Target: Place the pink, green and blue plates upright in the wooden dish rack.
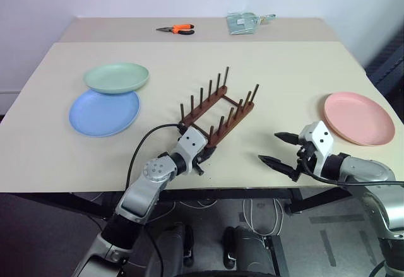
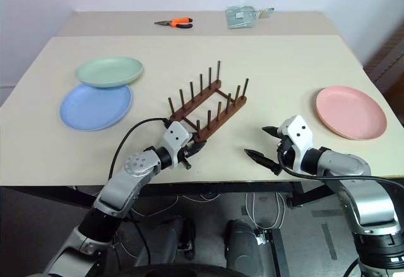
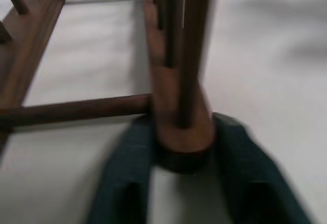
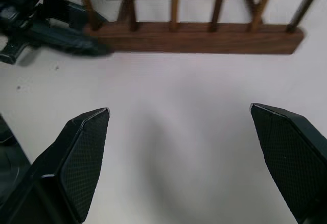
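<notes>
Three plates lie flat, none racked: round pink plate [image 1: 358, 118] near the surface's right edge, green plate [image 1: 117, 77] overlapping blue plate [image 1: 104, 111] near the left. Left gripper [image 3: 181, 155] jaws pinch the dark brown wooden dish rack's [image 1: 218, 113] near rail end; right gripper [image 1: 281, 149] jaws gape wide, empty.

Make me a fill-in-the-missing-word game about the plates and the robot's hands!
1. The green plate overlaps the rim of the ____ plate.
2. The left gripper has its fingers on either side of the near end of one rail of the wooden ____.
3. The pink plate lies flat on the table, on the robot's ____ side.
4. The right gripper has its fingers spread ____.

Missing words: blue; dish rack; right; open
</notes>
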`<move>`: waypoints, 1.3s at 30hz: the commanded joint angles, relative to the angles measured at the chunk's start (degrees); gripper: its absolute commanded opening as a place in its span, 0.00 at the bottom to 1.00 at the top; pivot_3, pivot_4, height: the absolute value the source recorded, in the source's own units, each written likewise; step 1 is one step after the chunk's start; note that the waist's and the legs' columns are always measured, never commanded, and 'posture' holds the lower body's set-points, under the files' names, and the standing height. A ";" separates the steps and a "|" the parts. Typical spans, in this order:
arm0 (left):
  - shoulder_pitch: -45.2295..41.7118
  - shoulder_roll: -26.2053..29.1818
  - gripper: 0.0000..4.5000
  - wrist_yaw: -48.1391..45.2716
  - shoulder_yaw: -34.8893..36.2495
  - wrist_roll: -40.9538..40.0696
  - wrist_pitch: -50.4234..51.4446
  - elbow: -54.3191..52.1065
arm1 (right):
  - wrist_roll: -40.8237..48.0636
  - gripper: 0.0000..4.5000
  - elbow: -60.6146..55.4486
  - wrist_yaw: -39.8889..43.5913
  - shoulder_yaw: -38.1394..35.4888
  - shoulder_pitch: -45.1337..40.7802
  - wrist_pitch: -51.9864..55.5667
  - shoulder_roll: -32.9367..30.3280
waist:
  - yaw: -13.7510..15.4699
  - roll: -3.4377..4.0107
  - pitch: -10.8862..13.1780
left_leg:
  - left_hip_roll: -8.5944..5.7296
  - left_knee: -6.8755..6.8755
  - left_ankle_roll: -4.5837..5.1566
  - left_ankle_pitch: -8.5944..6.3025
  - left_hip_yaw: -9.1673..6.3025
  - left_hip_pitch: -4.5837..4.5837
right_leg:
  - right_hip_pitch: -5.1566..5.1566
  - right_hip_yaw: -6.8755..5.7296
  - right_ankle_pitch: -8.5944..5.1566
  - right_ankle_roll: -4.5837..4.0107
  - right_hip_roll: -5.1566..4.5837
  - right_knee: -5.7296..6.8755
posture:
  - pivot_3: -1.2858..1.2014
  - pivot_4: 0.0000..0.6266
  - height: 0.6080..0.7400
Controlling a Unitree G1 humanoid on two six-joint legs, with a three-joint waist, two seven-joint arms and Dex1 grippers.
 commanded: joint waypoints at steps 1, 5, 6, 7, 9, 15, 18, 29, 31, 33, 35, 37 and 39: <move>-1.66 1.70 0.17 -3.46 -1.19 1.75 -4.48 4.83 | -0.52 1.00 -1.39 -0.89 -1.50 -0.14 -1.44 -0.08 | -0.02 0.00 0.00 | 0.01 -0.01 0.01 -0.01 0.00 0.13 | 0.11 0.02 -0.01 0.00 -0.02 -0.02 | 0.52 0.24 1.00; -6.43 5.10 0.17 -15.60 -2.51 -0.49 -13.35 10.29 | -1.25 1.00 0.30 -0.96 -3.92 0.85 -2.66 -1.10 | -0.06 0.00 0.00 | 0.02 -0.03 0.03 -0.06 -0.03 0.34 | 0.30 0.01 -0.02 -0.01 -0.05 -0.08 | 0.52 0.24 1.00; -7.94 5.64 0.17 -19.20 -2.35 -1.86 -14.72 11.88 | -1.47 1.00 0.63 -0.94 -4.48 1.18 -2.99 -1.29 | -0.11 0.00 0.00 | 0.02 -0.03 0.04 -0.07 -0.03 0.33 | 0.30 0.02 -0.02 -0.02 -0.06 -0.08 | 0.52 0.24 1.00; -9.55 6.04 0.17 -22.21 -2.25 -2.64 -16.20 13.66 | -1.65 1.00 0.88 -0.84 -4.96 1.55 -3.33 -1.44 | -0.08 0.01 0.00 | 0.02 -0.04 0.05 -0.07 -0.03 0.33 | 0.30 0.02 -0.02 -0.02 -0.07 -0.10 | 0.52 0.24 1.00; -13.38 6.44 0.17 -27.20 -2.16 -3.04 -18.59 18.88 | -2.09 1.00 1.22 -0.72 -5.69 2.41 -4.05 -1.65 | -0.06 0.01 0.01 | 0.02 -0.04 0.04 -0.07 -0.03 0.32 | 0.29 0.01 -0.03 -0.01 -0.07 -0.10 | 0.52 0.24 1.00; -19.20 4.78 0.49 -29.37 0.45 -2.33 -23.14 31.76 | -2.79 1.00 0.31 -1.82 -6.12 4.02 -4.94 -0.83 | -0.12 0.00 0.01 | 0.02 -0.04 0.05 -0.07 -0.02 0.32 | 0.31 0.01 -0.03 0.00 -0.07 -0.12 | 0.52 0.24 1.00; -17.82 5.48 0.79 -26.35 2.47 -1.47 -20.89 31.07 | -2.88 1.00 -0.56 -2.30 -6.48 5.11 -4.52 -1.01 | -0.13 0.00 0.01 | 0.02 -0.04 0.06 -0.07 -0.02 0.33 | 0.31 0.01 -0.03 0.01 -0.08 -0.11 | 0.52 0.24 1.00; 1.04 14.57 0.44 -23.31 3.58 -7.22 4.44 -7.78 | -12.03 0.13 7.06 -6.28 2.45 -0.72 -4.21 -1.36 | -1.15 0.07 -0.01 | 0.04 -0.12 -0.03 -0.06 -0.07 0.46 | 0.36 0.07 -0.04 -0.02 -0.15 -0.10 | 0.52 0.24 1.00; 0.81 12.69 0.44 -21.06 0.13 -4.96 5.82 -9.86 | -14.58 0.02 9.95 -7.63 5.23 -3.71 -4.92 -0.32 | -0.51 0.07 -0.01 | -0.02 -0.12 0.01 -0.10 -0.07 0.45 | 0.35 0.07 -0.05 -0.01 -0.21 -0.11 | 0.52 0.24 1.00; -0.49 10.02 0.44 -16.83 -2.57 -1.25 6.88 -8.16 | -15.90 0.02 12.55 -8.74 7.36 -6.73 -4.21 1.31 | -0.12 0.07 -0.01 | -0.05 -0.12 0.03 -0.10 -0.07 0.41 | 0.34 0.06 -0.06 0.01 -0.21 -0.12 | 0.52 0.24 1.00; -2.73 7.59 0.44 -11.63 -4.50 3.69 5.85 -4.25 | -17.39 0.02 14.95 -9.38 9.60 -9.18 -3.59 2.70 | -0.09 0.07 -0.01 | -0.05 -0.12 0.02 -0.08 -0.07 0.40 | 0.35 0.05 -0.06 0.02 -0.19 -0.11 | 0.52 0.24 1.00; -4.13 6.25 0.44 -9.67 -5.56 5.60 6.70 -1.79 | -18.96 0.02 16.99 -10.26 11.14 -11.17 -4.19 4.00 | -0.19 0.02 -0.04 | -0.05 -0.10 0.03 -0.08 -0.06 0.43 | 0.42 0.05 -0.06 0.03 -0.15 -0.12 | 0.52 0.24 1.00; -5.72 4.46 0.44 -6.81 -5.60 7.07 7.15 1.59 | -20.33 0.02 19.84 -11.87 12.21 -14.25 -4.92 6.13 | -0.53 0.00 -0.11 | -0.04 -0.09 0.04 -0.08 -0.06 0.49 | 0.45 0.05 -0.05 0.03 -0.13 -0.12 | 0.52 0.24 1.00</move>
